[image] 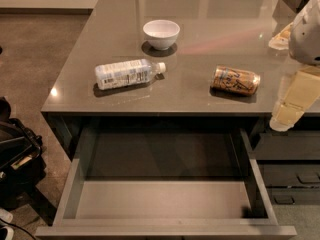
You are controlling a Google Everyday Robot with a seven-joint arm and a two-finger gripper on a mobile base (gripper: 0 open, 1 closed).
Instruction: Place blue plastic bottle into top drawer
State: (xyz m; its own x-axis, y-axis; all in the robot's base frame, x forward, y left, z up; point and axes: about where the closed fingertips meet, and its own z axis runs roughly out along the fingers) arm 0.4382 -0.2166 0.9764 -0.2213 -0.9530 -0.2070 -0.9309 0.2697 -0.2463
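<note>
The blue plastic bottle (127, 73) lies on its side on the grey counter (200, 44), left of centre, white cap pointing right. The top drawer (165, 199) is pulled open below the counter's front edge, and its flat grey inside holds nothing. My gripper (286, 115) is at the right edge of the view, hanging over the counter's front right corner, with the white arm (306, 31) above it. It is far right of the bottle and touches none of the objects.
A white bowl (161, 33) stands behind the bottle. A gold-orange can (235, 80) lies on its side at the right, near my gripper. Narrower dark drawers with handles (287, 176) are right of the open drawer. Dark gear (15, 159) sits on the floor at left.
</note>
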